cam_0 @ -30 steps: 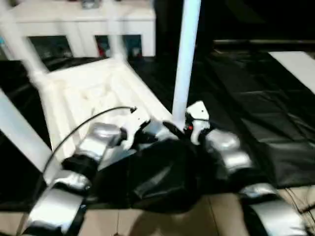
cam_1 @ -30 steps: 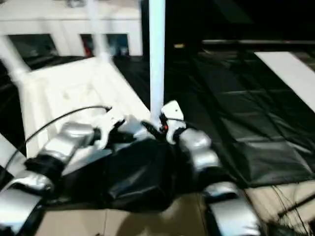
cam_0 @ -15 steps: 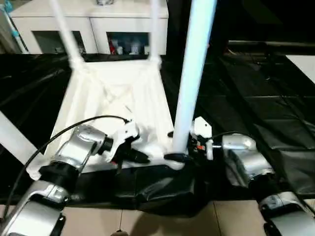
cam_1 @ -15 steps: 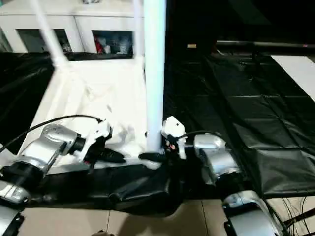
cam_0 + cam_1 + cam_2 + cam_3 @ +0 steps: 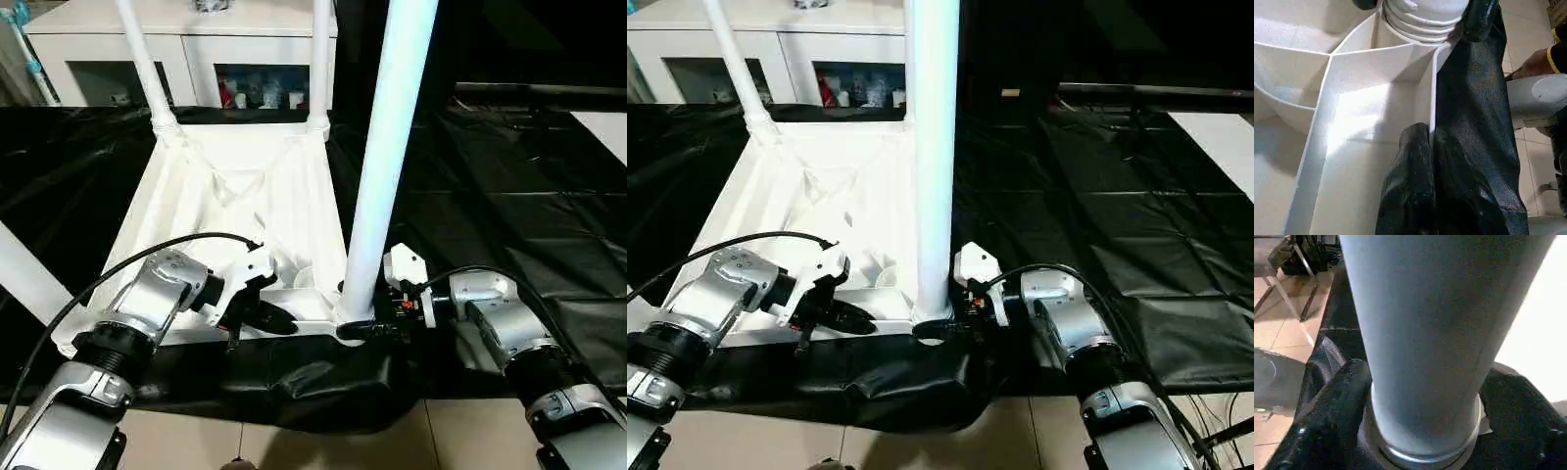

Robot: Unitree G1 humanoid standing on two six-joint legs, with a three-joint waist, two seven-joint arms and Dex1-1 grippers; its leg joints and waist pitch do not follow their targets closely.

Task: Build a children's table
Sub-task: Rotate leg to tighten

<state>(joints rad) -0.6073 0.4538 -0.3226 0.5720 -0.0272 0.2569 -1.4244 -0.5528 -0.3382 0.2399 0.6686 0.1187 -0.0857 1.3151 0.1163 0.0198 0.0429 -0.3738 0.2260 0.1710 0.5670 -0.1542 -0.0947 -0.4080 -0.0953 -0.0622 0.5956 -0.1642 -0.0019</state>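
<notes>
The children's table [image 5: 235,196] lies upside down on the black sheet [image 5: 509,225] that covers the work table, its ribbed underside facing up and its legs pointing upward. The near right leg [image 5: 387,157] stands upright in its corner socket [image 5: 1420,19], close in front of me; two far legs rise from the far corners, and part of another leg crosses the left edge of my head view. My right gripper [image 5: 377,328] is at the foot of the near right leg, its two black fingers [image 5: 1337,416] spread, one on each side of the tube just above the socket collar; whether they press on the tube I cannot tell. My left gripper [image 5: 279,321] is at the near rim of the table top, its fingers pressed together and pointing toward the same corner. In the left wrist view its fingertips sit at the thin rim wall, where the black sheet meets the plastic; I cannot tell whether anything is pinched between them. Beyond the table stands a white cabinet [image 5: 176,49] with glass doors.
</notes>
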